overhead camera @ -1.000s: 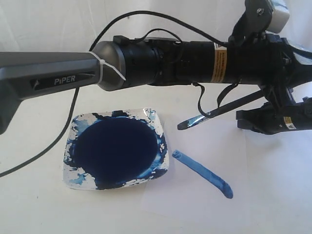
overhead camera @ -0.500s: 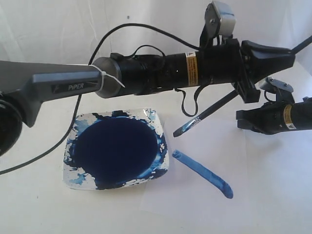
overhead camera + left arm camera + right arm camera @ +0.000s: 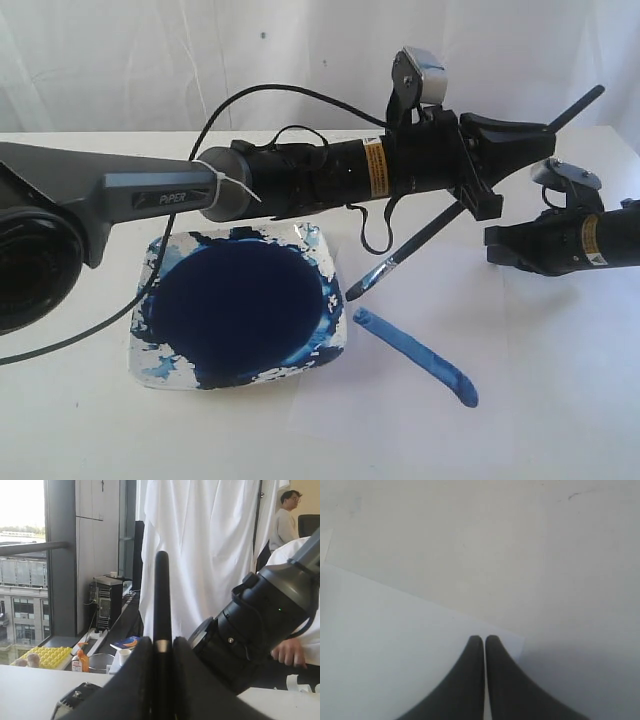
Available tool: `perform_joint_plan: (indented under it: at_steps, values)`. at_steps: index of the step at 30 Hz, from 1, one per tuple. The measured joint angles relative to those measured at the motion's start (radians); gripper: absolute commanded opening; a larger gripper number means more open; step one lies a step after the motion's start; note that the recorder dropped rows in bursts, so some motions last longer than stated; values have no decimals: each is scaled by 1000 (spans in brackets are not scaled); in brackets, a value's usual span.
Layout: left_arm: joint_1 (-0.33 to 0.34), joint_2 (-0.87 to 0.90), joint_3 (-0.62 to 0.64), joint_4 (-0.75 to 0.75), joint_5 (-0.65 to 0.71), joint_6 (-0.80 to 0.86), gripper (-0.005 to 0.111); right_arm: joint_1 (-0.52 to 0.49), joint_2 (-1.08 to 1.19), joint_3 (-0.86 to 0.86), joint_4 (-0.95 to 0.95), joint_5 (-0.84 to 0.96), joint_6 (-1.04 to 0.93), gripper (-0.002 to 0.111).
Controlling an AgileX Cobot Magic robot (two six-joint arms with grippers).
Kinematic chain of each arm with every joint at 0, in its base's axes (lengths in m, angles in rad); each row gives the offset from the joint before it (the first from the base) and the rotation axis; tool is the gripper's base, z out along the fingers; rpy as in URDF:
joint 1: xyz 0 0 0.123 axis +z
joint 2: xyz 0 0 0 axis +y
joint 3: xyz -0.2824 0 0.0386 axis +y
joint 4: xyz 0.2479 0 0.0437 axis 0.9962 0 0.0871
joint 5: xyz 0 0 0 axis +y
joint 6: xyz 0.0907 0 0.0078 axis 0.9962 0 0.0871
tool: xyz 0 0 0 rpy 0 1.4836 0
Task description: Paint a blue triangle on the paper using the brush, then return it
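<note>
My left gripper [image 3: 535, 130] reaches across from the left and is shut on the black handle of the brush [image 3: 420, 240]. The brush slants down, and its blue-stained tip hangs just above the paper [image 3: 420, 290] beside the paint dish [image 3: 160, 262]. Of the blue triangle, one thick blue stroke [image 3: 415, 355] shows on the paper. In the left wrist view the brush [image 3: 161, 590] stands pinched between the fingers of the left gripper [image 3: 161, 642]. My right gripper [image 3: 492, 243] is shut on nothing, low at the right. In its own view the right gripper [image 3: 484, 639] sits over a corner of the paper [image 3: 395, 645].
The square white dish holds a dark navy paint pool [image 3: 235, 305] and stands left of the paper. A black cable [image 3: 170, 240] loops from the left arm down over the table [image 3: 80, 420]. A white curtain [image 3: 120, 60] hangs behind.
My left arm has drawn back to the left with the brush. The brush tip has come lower and nearer the dish. The right gripper has stayed put.
</note>
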Motion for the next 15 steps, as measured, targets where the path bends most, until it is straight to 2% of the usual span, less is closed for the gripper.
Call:
perform_joint_plan:
  at_steps: [15]
  values:
    - [1,4,0,-135,0,18,0,0,0,0,0,0,0,3]
